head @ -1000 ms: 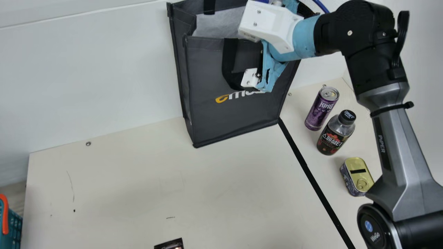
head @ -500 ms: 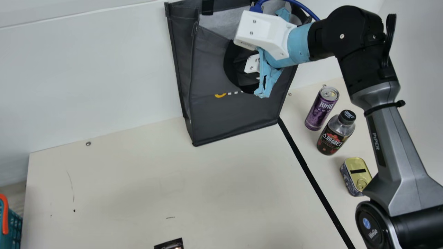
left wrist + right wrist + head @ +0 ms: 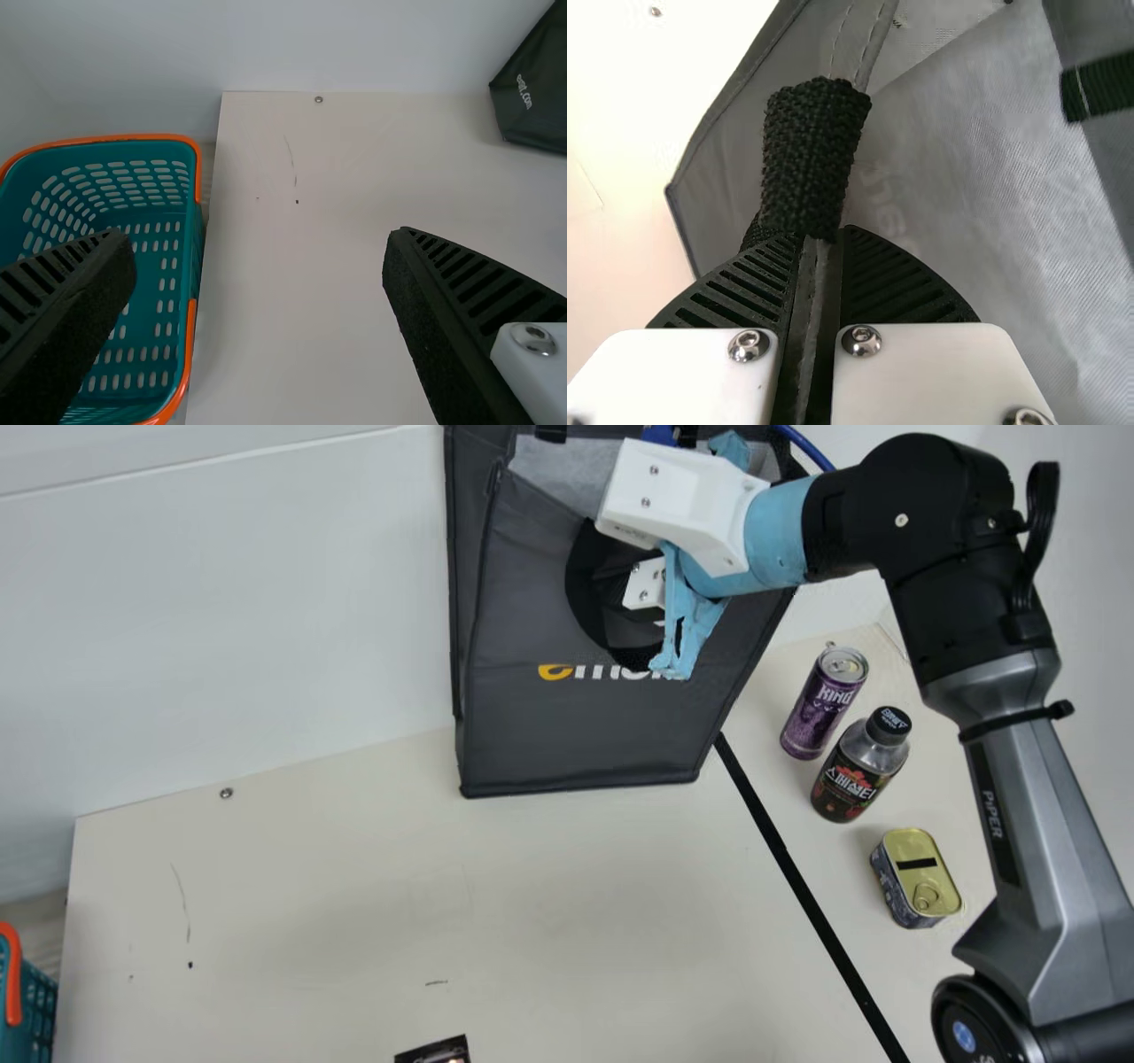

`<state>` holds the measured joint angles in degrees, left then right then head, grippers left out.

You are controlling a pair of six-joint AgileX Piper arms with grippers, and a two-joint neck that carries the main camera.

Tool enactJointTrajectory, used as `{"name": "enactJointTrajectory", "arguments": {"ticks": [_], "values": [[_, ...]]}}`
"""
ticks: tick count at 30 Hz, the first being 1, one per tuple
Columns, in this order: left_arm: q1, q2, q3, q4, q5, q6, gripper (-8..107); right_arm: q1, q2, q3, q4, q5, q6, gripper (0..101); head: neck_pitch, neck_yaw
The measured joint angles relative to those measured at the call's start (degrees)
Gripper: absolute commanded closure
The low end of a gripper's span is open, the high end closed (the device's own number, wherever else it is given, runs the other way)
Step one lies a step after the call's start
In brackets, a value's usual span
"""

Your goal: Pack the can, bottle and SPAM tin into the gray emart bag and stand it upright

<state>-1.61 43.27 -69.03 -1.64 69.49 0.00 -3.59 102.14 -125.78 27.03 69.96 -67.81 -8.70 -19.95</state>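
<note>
the gray emart bag (image 3: 576, 726) has just swung round: its bottom front edge was slanting and now runs nearly level across my main view, and my right arm has shifted with it. my right gripper (image 3: 819, 237) is pinching the bag's rim (image 3: 808, 336) by the handle strap (image 3: 811, 159), so i take this as squaring up and opening the bag before loading. the bag stands near-upright by the wall, its mouth partly open.

the can (image 3: 819, 708), bottle (image 3: 855, 771) and spam tin (image 3: 917, 877) haven't moved; all three stand outside the bag, beyond the black line (image 3: 813, 899), so packing is still ahead. my left gripper (image 3: 259, 237) is spread with nothing in it, near the basket (image 3: 133, 137). letting go now might let the mouth sag.
</note>
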Motion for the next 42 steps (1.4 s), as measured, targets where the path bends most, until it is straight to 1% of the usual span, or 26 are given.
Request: {"name": "enactJointTrajectory", "arguments": {"ticks": [7, 15, 33, 42], "values": [[0.0, 0.0, 0.0, 0.0, 0.0, 0.0, 9, 1.2, -3.0, 0.7, -0.4, 0.1, 1.2, 101, 0.1, 0.0], [0.0, 0.0, 0.0, 0.0, 0.0, 0.0, 9, 2.5, -7.0, 2.5, -0.7, 0.0, 1.6, 101, 0.0, 0.0], [0.0, 0.0, 0.0, 0.0, 0.0, 0.0, 9, 5.3, -15.6, 7.5, -0.5, 0.0, 1.5, 101, 0.0, 0.0], [0.0, 0.0, 0.0, 0.0, 0.0, 0.0, 9, 8.2, -20.0, 10.6, 0.2, 0.0, 1.6, 101, 0.0, 0.1]]}}
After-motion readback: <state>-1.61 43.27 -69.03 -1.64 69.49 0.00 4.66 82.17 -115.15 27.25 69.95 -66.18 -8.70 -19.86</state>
